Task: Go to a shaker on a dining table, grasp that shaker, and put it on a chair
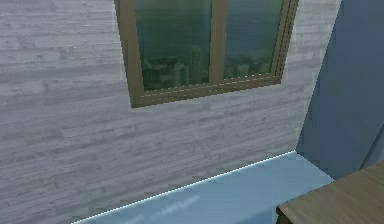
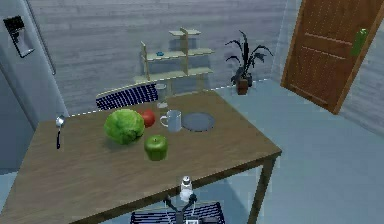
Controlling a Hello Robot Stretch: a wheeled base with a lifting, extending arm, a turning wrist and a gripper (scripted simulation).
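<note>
A room with a grey plank wall (image 1: 60,110) and a pale blue floor (image 1: 240,185) holds a wooden table (image 2: 230,140). The state of the jaws cannot be told. The small white shaker (image 2: 185,184) is upright just past the table's near edge, its long axis vertical, close to a blue-striped chair (image 2: 160,216). Farther in sit a green apple (image 2: 155,147), a lettuce (image 2: 124,127) and a mug (image 2: 172,122).

table (image 2: 235,140): brown wood, smooth, dull
wall (image 1: 60,120): grey wood boards, a bit rough
window frame (image 1: 213,88): brown wood
glass (image 1: 175,45): shiny
floor (image 1: 230,190): pale blue, smooth, a little shiny
door (image 2: 320,55): red-brown wood, smooth
shelf (image 2: 180,60): light wood
spoon (image 2: 59,125): shiny metal
cup (image 2: 172,122): white, glossy
apple (image 2: 156,147): green, shiny skin
lettuce (image 2: 124,127): crinkly, rough leaves
</note>
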